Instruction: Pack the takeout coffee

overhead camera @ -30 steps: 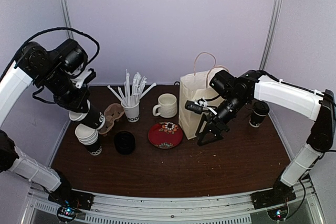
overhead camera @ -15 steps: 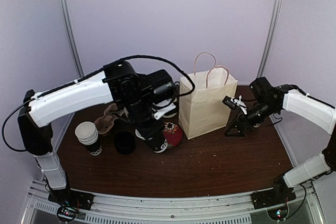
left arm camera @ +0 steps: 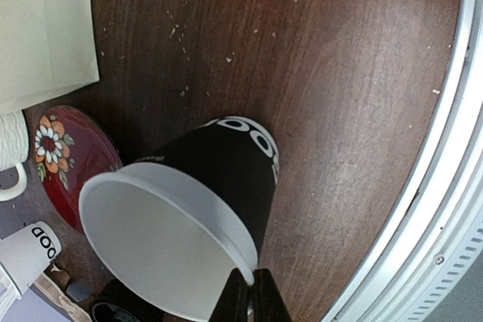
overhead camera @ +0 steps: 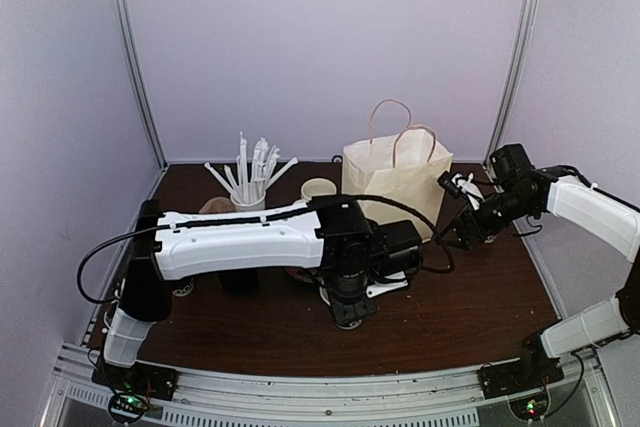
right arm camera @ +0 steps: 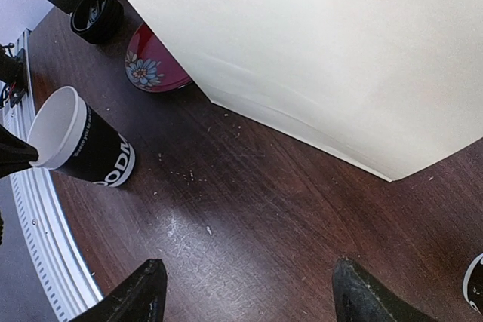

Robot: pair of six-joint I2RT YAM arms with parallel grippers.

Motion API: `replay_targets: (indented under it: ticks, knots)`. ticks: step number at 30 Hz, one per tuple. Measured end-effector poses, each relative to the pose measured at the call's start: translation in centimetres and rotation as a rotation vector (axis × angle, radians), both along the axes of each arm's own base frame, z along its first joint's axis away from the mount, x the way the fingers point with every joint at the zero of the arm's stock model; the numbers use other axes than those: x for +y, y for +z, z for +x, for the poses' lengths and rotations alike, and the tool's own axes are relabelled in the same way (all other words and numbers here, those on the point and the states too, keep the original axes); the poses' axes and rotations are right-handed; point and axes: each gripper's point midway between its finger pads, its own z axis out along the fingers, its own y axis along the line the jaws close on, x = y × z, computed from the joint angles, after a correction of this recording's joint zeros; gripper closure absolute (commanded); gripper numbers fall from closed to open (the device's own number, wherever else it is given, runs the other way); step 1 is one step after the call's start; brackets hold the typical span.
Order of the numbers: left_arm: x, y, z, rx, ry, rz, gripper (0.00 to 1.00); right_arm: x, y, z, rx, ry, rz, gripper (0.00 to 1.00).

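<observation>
The left gripper [left arm camera: 243, 298] is pinching the rim of an open black paper cup [left arm camera: 219, 179]. Its two fingers are pressing together on the white lip, with only the cup wall between them. The cup is leaning away from the fingertips, its mouth turning up toward the wrist camera and its white-lettered base pointing down at the brown table [left arm camera: 355, 96]. Whether the base is touching the wood cannot be told. Just beyond the cup from this gripper, a red flowered plate [left arm camera: 64, 148] is lying flat, with the corner of a cream paper bag [left arm camera: 45, 28] showing past it.

The right gripper [right arm camera: 249, 299] is hovering over bare wood with its fingers spread wide and nothing between them. The held cup is sitting well off to the left of those fingers. The paper bag is filling the space directly ahead of them.
</observation>
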Motion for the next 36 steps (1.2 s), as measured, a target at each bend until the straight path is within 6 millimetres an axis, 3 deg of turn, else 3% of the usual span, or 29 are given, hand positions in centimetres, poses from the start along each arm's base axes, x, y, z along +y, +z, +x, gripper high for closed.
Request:
replay_targets:
  ticks: [5, 11, 17, 21, 24, 28, 31, 33, 36]
  knots:
    - [-1.2, 0.9, 0.0, -0.01, -0.024, -0.034, 1.0, 0.1, -0.7, 0.2, 0.021, 0.0, -0.003, 0.21]
    - [-1.3, 0.8, -0.3, -0.01, -0.056, -0.02, 0.77, 0.1, -1.2, 0.3, 0.038, 0.002, -0.004, 0.21]
    - [-1.2, 0.8, -0.7, -0.006, -0.071, -0.003, 0.66, 0.2, -1.4, 0.3, 0.045, 0.004, -0.002, 0.21]
    - [-1.2, 1.7, -0.5, -0.027, -0.077, -0.017, 0.6, 0.2, -1.3, 0.3, 0.045, 0.005, 0.0, 0.21]
    - [-0.4, 3.7, -0.2, -0.065, -0.079, -0.035, 0.49, 0.2, -1.4, 0.3, 0.045, 0.006, 0.0, 0.21]
    - [3.1, 8.1, 1.3, -0.18, -0.03, -0.084, 0.47, 0.2, -1.5, 0.3, 0.05, 0.01, 0.0, 0.21]
    - [7.1, 10.2, 4.3, -0.232, 0.116, -0.123, 0.47, 0.3, -1.5, 0.3, 0.051, 0.011, 0.003, 0.21]
    - [10.9, 9.4, 7.4, -0.253, 0.254, -0.102, 0.46, 0.3, -1.5, 0.2, 0.051, 0.013, 0.005, 0.21]
    - [15.9, 6.0, 10.4, -0.23, 0.418, -0.022, 0.46, 0.3, -1.4, 0.2, 0.05, 0.016, 0.006, 0.21]
